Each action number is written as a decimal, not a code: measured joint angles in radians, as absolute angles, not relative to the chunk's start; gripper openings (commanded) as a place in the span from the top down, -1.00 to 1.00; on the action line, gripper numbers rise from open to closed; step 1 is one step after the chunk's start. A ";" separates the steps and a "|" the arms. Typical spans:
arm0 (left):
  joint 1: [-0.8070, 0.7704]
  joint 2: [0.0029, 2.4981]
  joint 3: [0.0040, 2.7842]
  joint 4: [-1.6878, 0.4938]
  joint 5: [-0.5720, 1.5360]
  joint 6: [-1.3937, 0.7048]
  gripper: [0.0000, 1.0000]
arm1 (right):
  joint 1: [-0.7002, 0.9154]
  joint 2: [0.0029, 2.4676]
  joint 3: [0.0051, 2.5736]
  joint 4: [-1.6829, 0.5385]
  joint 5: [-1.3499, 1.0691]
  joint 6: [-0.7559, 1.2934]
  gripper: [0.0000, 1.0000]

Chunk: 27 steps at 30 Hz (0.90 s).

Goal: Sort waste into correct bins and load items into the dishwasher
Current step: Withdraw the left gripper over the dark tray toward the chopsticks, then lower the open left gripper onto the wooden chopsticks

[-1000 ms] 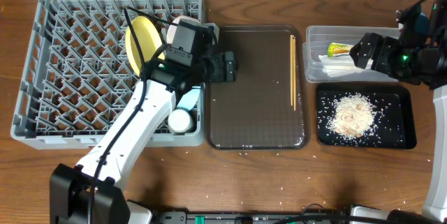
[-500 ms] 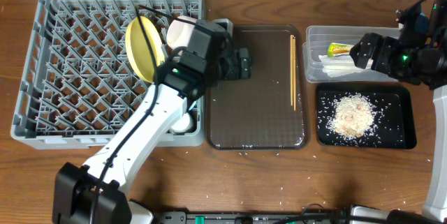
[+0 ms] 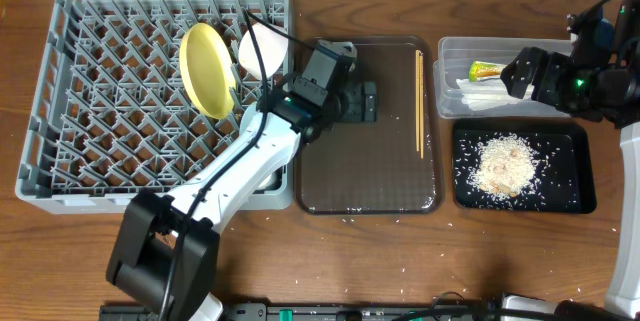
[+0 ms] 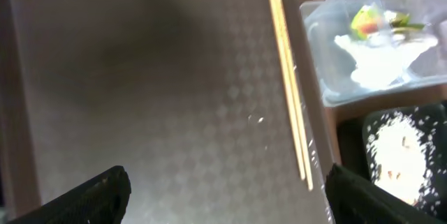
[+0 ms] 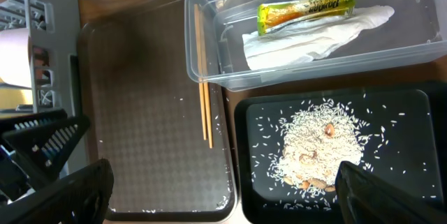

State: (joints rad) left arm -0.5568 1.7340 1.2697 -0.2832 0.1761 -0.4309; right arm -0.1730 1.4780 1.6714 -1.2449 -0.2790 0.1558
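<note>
Since a second ago the left arm has swung off the dish rack (image 3: 100, 111) and out over the brown tray (image 3: 370, 186). The left claw (image 3: 368, 102) hangs there with jaws spread wide and empty, near the chopsticks (image 3: 418, 101) that lie along the tray's right edge. The right claw (image 3: 512, 74) hovers unchanged over the clear tub (image 3: 520, 46) — also wide open, holding nothing.

Much looks done: the yellow plate (image 3: 205, 69) and white bowl (image 3: 262, 49) stand in the rack, the wrapper (image 3: 486, 69) and paper (image 3: 480, 89) lie in the tub, and the rice (image 3: 505, 166) is heaped in the black tray (image 3: 585, 176). Left to do, it seems — the chopsticks, plus stray grains on the brown tray. Cup and blue bowl cannot be made out under the arm.
</note>
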 measured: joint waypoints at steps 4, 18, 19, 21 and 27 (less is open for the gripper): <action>-0.558 1.734 1.270 -0.244 0.172 -0.437 -0.64 | -0.173 1.478 1.671 -1.245 -0.279 0.156 -0.99; -0.639 2.003 1.771 -0.697 0.084 -0.411 -0.61 | -0.173 1.478 1.671 -1.245 -0.279 0.156 -0.98; -0.647 2.040 1.771 -0.698 0.061 -0.411 -0.61 | -0.173 1.478 1.671 -1.245 -0.279 0.156 -0.98; -0.657 2.102 1.771 -0.678 0.025 -0.411 -0.61 | -0.173 1.478 1.671 -1.245 -0.279 0.156 -0.98; -0.699 2.222 1.771 -0.569 -0.025 -0.415 -0.62 | -0.173 1.478 1.671 -1.245 -0.279 0.156 -0.99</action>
